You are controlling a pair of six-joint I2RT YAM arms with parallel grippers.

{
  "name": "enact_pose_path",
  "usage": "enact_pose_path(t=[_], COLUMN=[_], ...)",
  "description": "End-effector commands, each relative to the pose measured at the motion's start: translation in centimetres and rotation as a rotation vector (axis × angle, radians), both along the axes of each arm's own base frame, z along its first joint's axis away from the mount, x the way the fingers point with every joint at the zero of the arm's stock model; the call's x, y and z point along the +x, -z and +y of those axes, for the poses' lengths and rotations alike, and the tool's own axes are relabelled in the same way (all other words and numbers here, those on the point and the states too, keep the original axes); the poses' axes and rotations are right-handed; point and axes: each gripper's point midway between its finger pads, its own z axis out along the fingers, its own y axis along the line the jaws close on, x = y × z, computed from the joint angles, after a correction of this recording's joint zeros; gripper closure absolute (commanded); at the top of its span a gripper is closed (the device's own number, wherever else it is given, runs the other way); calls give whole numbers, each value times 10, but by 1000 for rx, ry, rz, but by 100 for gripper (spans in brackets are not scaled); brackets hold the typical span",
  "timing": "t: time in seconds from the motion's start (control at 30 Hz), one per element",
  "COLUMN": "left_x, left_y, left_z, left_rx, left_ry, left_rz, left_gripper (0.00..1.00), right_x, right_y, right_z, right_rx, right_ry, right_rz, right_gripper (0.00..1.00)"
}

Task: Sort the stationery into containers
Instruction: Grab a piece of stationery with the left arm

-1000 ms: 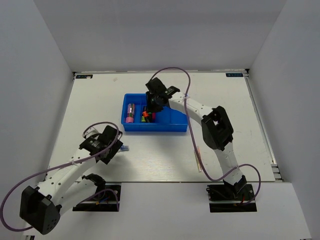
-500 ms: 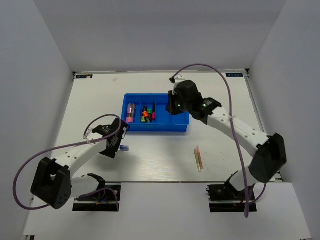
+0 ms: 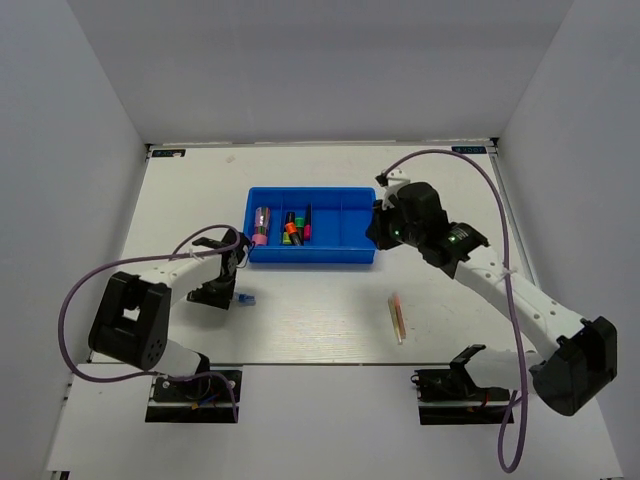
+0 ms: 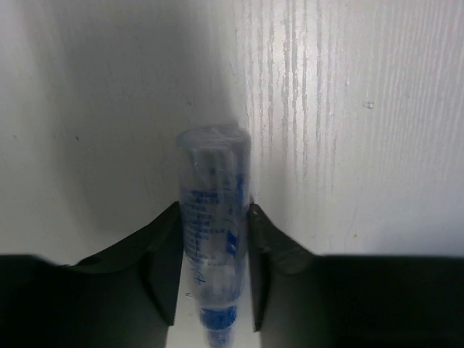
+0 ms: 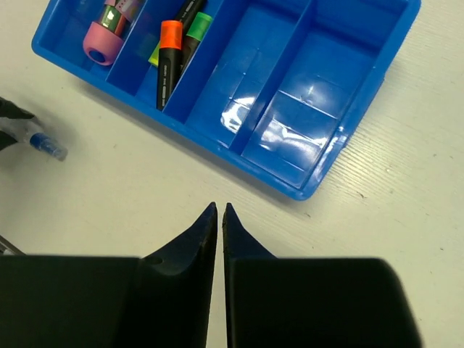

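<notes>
The blue tray (image 3: 312,256) stands mid-table. Its left compartment holds a pink tube (image 3: 260,226). The second compartment holds black markers with orange (image 3: 291,230) and green caps. The two right compartments are bare. My left gripper (image 3: 231,292) is closing on the clear bluish pen (image 4: 214,232) low over the table, left of the tray's front. My right gripper (image 5: 219,209) is shut and empty above the table just off the tray's right front corner (image 5: 304,192). In the right wrist view the pink tube (image 5: 109,29), the orange-capped marker (image 5: 169,61) and the pen's blue tip (image 5: 47,145) show.
Thin pale sticks (image 3: 398,318) lie on the table right of centre, toward the near edge. White walls enclose the table on three sides. The right arm's purple cable loops above the table's right half.
My right gripper has moved from over the tray's compartments rightward to its right end. My left gripper has shifted toward the pen and is now closing on it.
</notes>
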Motion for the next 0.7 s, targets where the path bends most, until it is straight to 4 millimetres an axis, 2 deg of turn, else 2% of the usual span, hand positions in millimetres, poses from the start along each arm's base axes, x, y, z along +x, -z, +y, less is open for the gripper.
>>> enact_pose_path(t=[0.0,0.1,0.13,0.2,0.27,0.3,0.33,0.37,0.4,0.43,0.47,0.5,0.53,0.57,0.6,0.63,0.67], left_x=[0,-3,-6,-8,-3,-5,-2,7,12,16,31,39,40,51,63,68,73], left_y=[8,13,15,13,3,-4,-14,-34,-48,-61,-88,-106,-116,-140,-153,-164,-171], left_z=[0,-1,-1,-2,-2,-1,-1,-4,-5,-6,-14,-20,-26,-35,-58,-65,-76], left_rx=[-24,-39,-40,-47,-50,-31,-30,-14,-6,50,66,97,142,149,102,136,119], left_ry=[-35,-32,-24,13,51,132,175,268,310,486,548,608,749,790,868,994,1049], left_rz=[29,47,53,61,30,50,26,-12,-57,-46,-131,-193,-186,-255,-334,-338,-372], left_gripper=[60,80,91,100,100,100,100,100,100,100,100,100,100,100,100,100,100], right_x=[-9,-12,-13,-15,-18,-18,-20,-26,-28,-31,-34,-34,-35,-42,-43,-45,-46], right_y=[-6,-2,1,4,10,9,10,15,20,27,33,37,40,47,50,56,57], right_z=[-11,-20,-23,-30,-36,-38,-39,-39,-44,-46,-49,-52,-55,-54,-56,-60,-62], right_rx=[-15,-35,-46,-48,-64,-67,-96,-104,-159,-176,-187,-213,-232,-235,-260,-276,-286], right_ry=[-40,-29,-32,-21,-26,-27,-58,-101,-142,-161,-169,-182,-198,-234,-262,-272,-278], right_rz=[-37,-33,-30,-30,-26,-32,-50,-37,-59,-48,-36,-44,-44,-19,-26,-14,-21], right_gripper=[89,88,88,85,69,55,24,17,16,35,70,100,100,100,100,100,100])
